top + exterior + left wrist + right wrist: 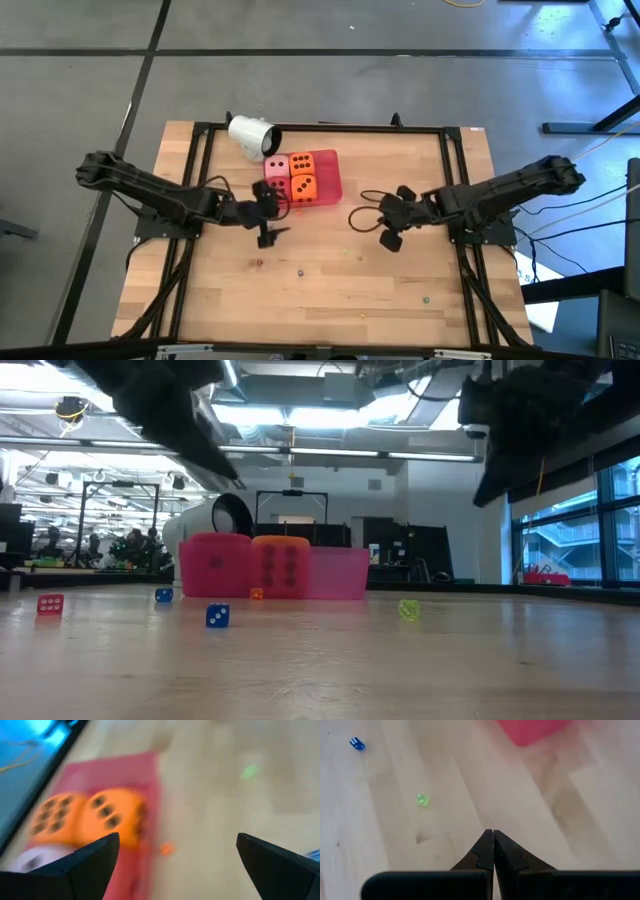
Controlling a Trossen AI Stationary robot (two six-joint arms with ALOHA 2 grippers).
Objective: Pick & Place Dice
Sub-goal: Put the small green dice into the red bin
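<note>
Dark and jointed, the left arm reaches in from the left edge of the high view toward the middle of the frame, and the left gripper (pixel 268 215) sits just below and left of the red tray (pixel 328 187), its two fingers (pixel 90 865) spread wide with nothing between them. Four dice stand packed in a square on the left part of that tray: the pale pink die (pixel 276 167) at upper left, a red die (pixel 277 189) below it, one orange die (pixel 301 163) at upper right and the other orange die (pixel 303 187) at lower right. From the left wrist view, the two orange dice (pixel 80 817) appear side by side on the red tray beyond the left finger, apart from it. A white cup (pixel 251 135) lies on its side just above and left of the tray. The right arm comes in from the right edge of the high view, and the right gripper (pixel 392 222) rests over bare wood right of centre, well apart from the tray, its fingers (pixel 485 851) pressed together and holding nothing. Several tiny dice are scattered on the wooden table (pixel 400 280): in the low view a small blue one (pixel 217 616), a small red one (pixel 50 604) and a small green one (pixel 409 610) sit in front of the tray.
</note>
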